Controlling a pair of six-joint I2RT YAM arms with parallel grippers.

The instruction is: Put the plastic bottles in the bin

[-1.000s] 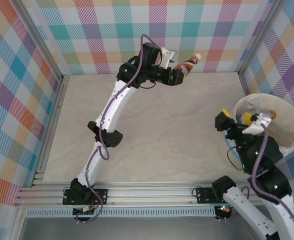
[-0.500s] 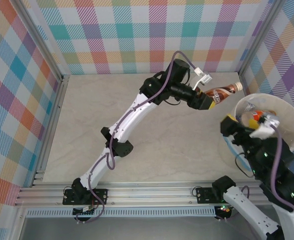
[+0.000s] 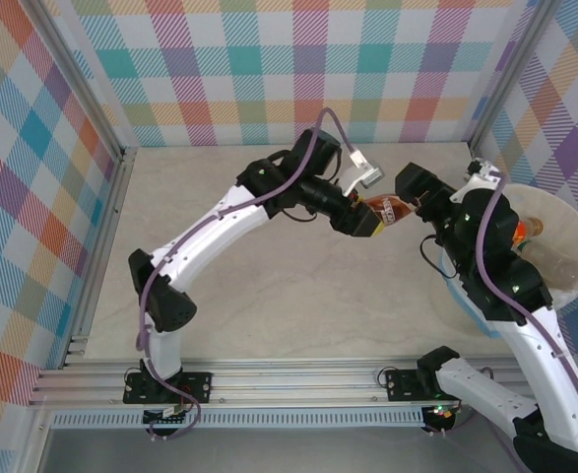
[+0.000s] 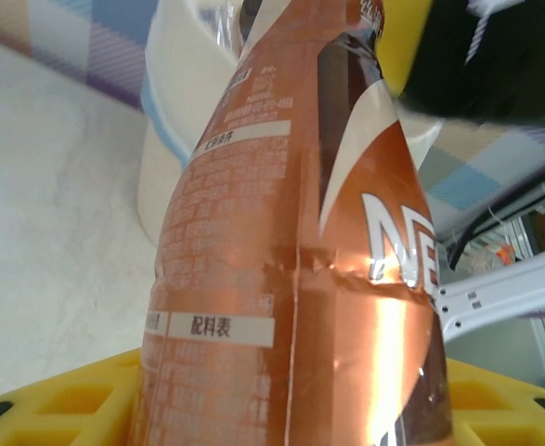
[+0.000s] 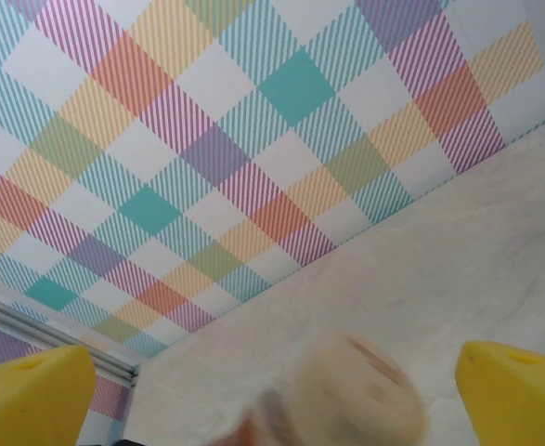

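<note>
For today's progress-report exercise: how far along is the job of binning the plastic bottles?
Done: at least one bottle already lies in the bin. In hand: the left gripper clamps a brown bottle near the bin, its cap between the open fingers of the right gripper. Left: that bottle must go in; I spot no other on the table.

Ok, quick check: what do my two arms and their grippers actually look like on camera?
Both the left arm and right arm are white tubular links between black joint housings, each trailed by a purple cable. The left gripper and right gripper have black bodies and bright yellow fingers; the left pair's inner faces show a moulded grid.
</note>
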